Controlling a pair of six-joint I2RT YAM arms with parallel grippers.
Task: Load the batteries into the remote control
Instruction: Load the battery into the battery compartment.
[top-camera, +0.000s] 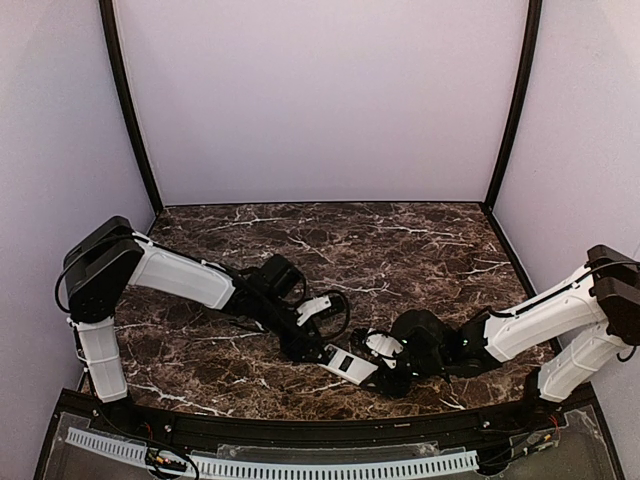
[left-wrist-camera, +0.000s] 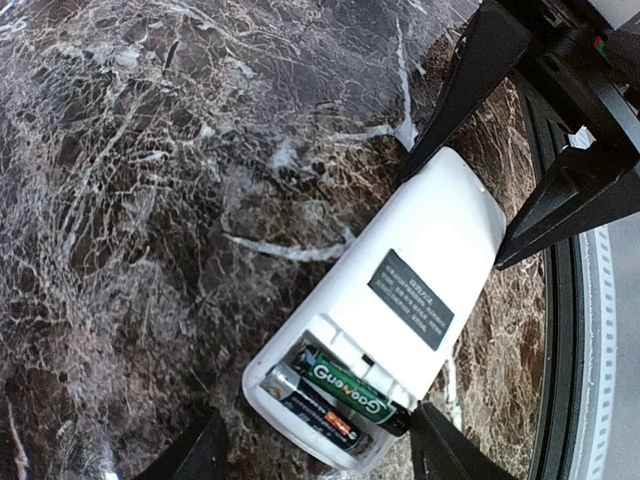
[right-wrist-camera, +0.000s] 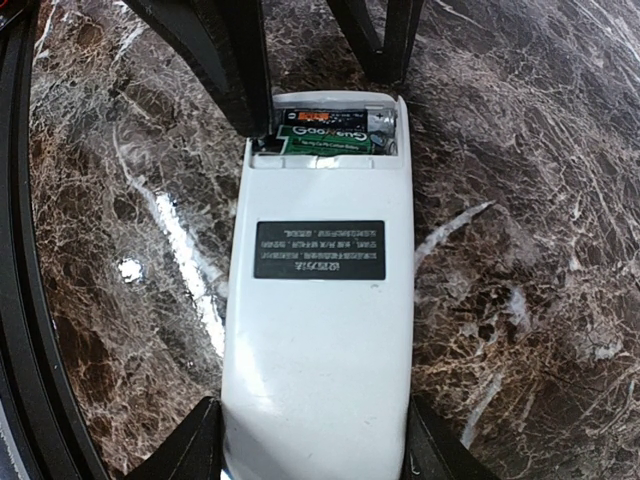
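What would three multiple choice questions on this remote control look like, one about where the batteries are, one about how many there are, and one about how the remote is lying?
1. Where are the batteries?
A. Loose beside the remote control
B. In the open compartment at one end of its back
C. Hidden under it

2. How many batteries show?
A. One
B. Two
C. Four

3. How does the remote control lie?
A. Buttons up
B. Standing on end
C. Back up, dark label showing

Answers:
1 B: both wrist views show them seated in the uncovered compartment.
2 B: a green one and a black-and-orange one lie side by side.
3 C: the plain white back with its label faces the cameras.
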